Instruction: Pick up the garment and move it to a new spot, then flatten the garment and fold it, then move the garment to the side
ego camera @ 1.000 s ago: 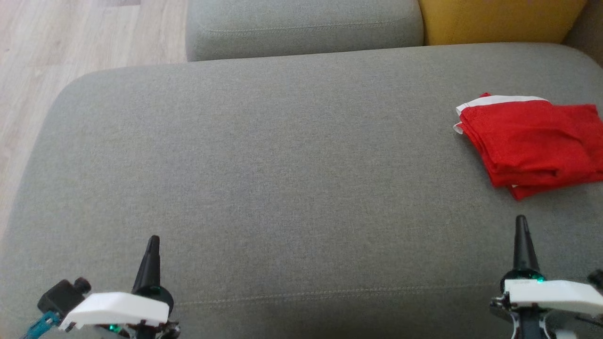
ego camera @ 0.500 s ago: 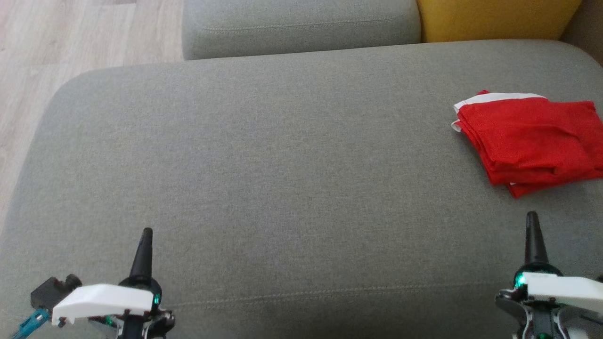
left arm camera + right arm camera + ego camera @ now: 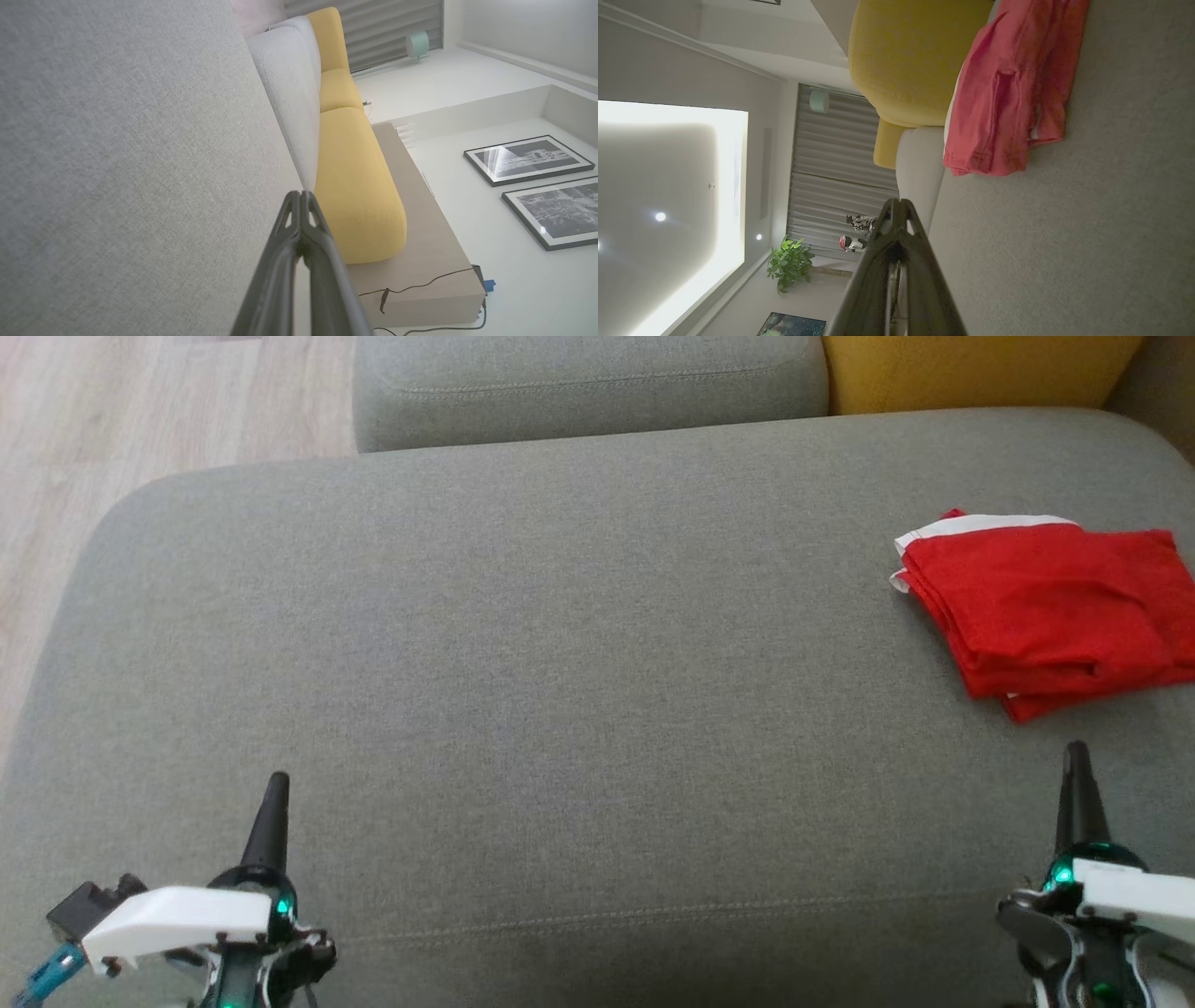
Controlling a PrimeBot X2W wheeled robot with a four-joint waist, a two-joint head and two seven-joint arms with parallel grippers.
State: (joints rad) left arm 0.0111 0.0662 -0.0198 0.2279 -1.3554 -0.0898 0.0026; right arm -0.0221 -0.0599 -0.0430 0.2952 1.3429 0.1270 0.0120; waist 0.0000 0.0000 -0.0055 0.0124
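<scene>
Where wood floor (image 3: 140, 411) shows left, grey cushion (image 3: 560, 663) bears folded garment (image 3: 1046, 607).

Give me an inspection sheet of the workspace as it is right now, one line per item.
Surface: grey sofa cushion, smooth, with one seam near the front edge.
Job's things: red garment, folded, white trim showing, lying at the cushion's right side.
Clutter: nothing seen.
Grippers: left gripper and right gripper both shut, holding nothing, apart from the garment.
Cables: dark cable by the beige platform.
Surroundings: yellow cushion, wood floor, framed pictures, potted plant.
</scene>
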